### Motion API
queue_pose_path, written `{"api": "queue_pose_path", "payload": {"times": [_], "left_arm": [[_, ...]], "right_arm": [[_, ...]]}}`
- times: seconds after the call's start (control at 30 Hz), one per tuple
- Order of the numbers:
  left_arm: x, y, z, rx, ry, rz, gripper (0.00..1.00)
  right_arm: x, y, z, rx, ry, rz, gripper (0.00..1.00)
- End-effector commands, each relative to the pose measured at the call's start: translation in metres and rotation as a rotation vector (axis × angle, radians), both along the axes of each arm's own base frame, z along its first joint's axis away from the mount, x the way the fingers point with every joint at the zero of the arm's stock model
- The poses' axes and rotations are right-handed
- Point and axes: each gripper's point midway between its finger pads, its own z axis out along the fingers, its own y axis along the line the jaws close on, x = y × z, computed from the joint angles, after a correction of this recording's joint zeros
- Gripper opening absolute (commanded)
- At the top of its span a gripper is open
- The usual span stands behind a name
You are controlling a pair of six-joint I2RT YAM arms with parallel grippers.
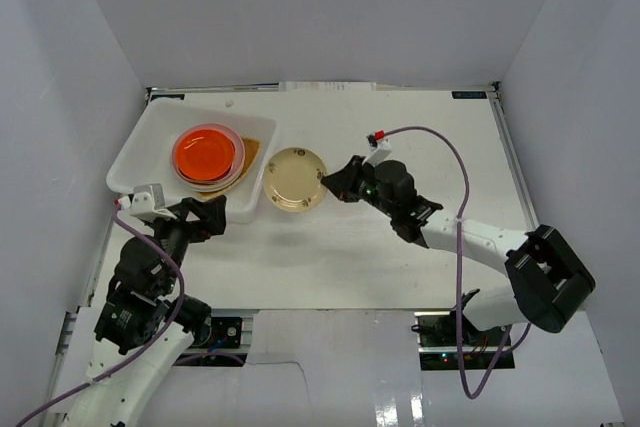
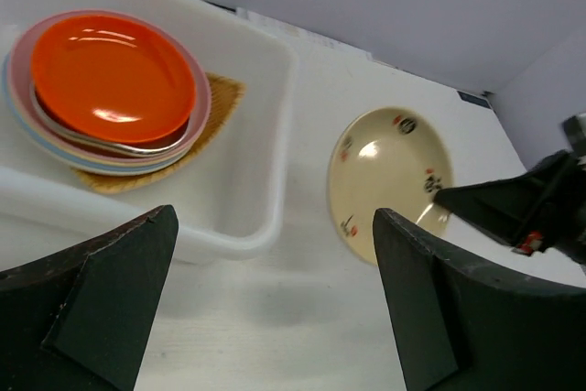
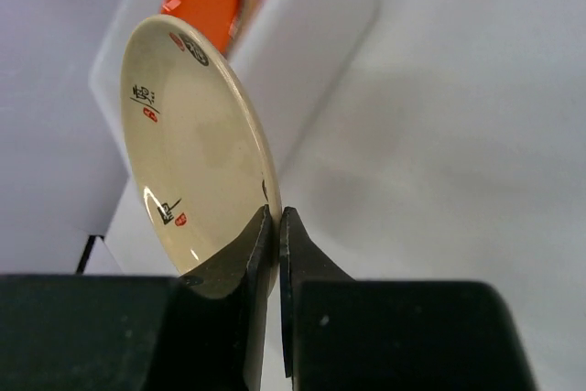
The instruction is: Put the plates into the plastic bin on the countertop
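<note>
Beside the bin (image 1: 150,142), cream plate (image 1: 294,180) clamped at rim in right gripper (image 3: 276,224)

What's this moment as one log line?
right jaws: shut on cream plate rim | left jaws: open | bin: orange plate topmost

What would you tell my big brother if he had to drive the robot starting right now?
Left gripper: open, holding nothing, by the near wall of the plastic bin.
Right gripper: shut on the rim of the cream plate.
Where things are: the cream plate is just right of the bin, over the countertop; I cannot tell if it is lifted.
Done: a stack sits in the bin, with the red-orange plate on top and the tan woven-look mat at the bottom.
Left: put the cream plate into the bin. It is the only plate seen outside.
</note>
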Motion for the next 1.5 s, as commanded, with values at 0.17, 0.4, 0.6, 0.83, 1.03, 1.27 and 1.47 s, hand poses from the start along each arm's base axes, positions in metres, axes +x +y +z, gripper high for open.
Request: {"api": "queue_pose_path", "payload": {"times": [0.17,0.4,0.6,0.83,1.03,1.27,1.47], "left_arm": [[-0.007,0.055,0.002,-0.073,0.03,0.303,0.98],[-0.009,0.062,0.001,-0.077,0.036,0.342,0.98],[-0.007,0.058,0.001,-0.067,0.038,0.319,0.98],[-0.007,0.056,0.002,-0.066,0.032,0.309,0.98],[-0.005,0.055,0.001,-0.052,0.041,0.306,0.98],[-0.004,0.048,0.003,-0.051,0.034,0.264,0.98],[-0.002,0.006,0.025,-0.073,-0.011,0.04,0.98]], "right_arm": [[0.052,0.085,0.09,0.07,-0.187,0.057,0.08],[0.104,0.193,0.069,0.059,-0.111,0.079,0.08],[0.13,0.255,0.071,0.086,-0.102,0.06,0.08],[0.134,0.263,0.086,0.131,-0.111,0.041,0.62],[0.119,0.236,0.136,0.123,-0.209,0.048,0.66],[0.072,0.156,0.208,0.123,-0.376,0.021,0.93],[0.017,0.042,0.181,-0.065,-0.474,-0.043,0.9]]}}
